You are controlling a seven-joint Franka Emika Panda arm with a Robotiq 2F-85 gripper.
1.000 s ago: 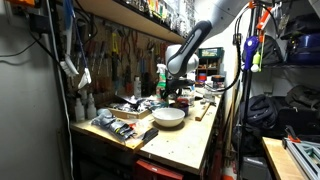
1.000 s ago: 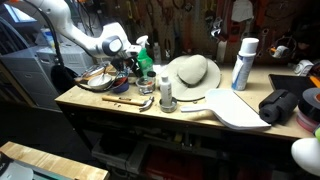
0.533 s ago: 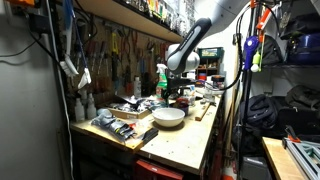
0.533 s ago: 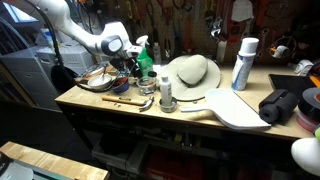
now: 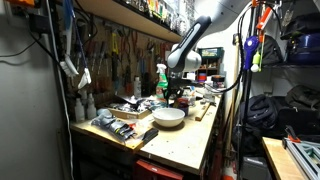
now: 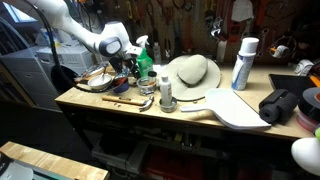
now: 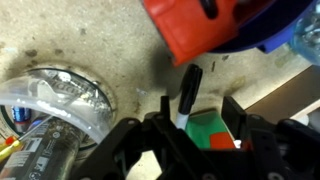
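1. Marker (image 7: 188, 92), wrist view: a dark, pen-like stick with a pale tip lies on the speckled benchtop (image 7: 110, 50), running from 12 o'clock to 6 o'clock just above the middle of the picture.
   - The gripper (image 7: 195, 125) comes in from the bottom edge. The claw is released, its jaws spread to either side of the stick's lower end, and as far as I can tell it touches nothing.
   - A clear plastic cup (image 7: 55, 100) sits at the marker's 9 o'clock.
   - An orange-red thing (image 7: 200, 25) lies at its 12 to 1 o'clock.
   - A green-and-red block (image 7: 208, 133) lies at its 6 o'clock, between the jaws.
2. Exterior view: the gripper (image 5: 172, 91) hangs low over the cluttered bench.
   - It is at the 12 o'clock of a white bowl (image 5: 168, 116).
   - A green spray bottle (image 5: 160, 75) stands at the gripper's 10 o'clock.
   - The marker is too small to make out here.
3. Exterior view: the gripper (image 6: 128, 63) points down at the 9 o'clock of the green spray bottle (image 6: 146, 55).
   - The white bowl (image 6: 192, 72) is further off at 9 o'clock.
   - The marker is hidden among the clutter.
4. Judgement: the step in hand looks like lining up at the marker before a grasp. The next move calls for closing the jaws astride the barrel and clear of the block and the cup. The jaws should close across the barrel's narrow width.
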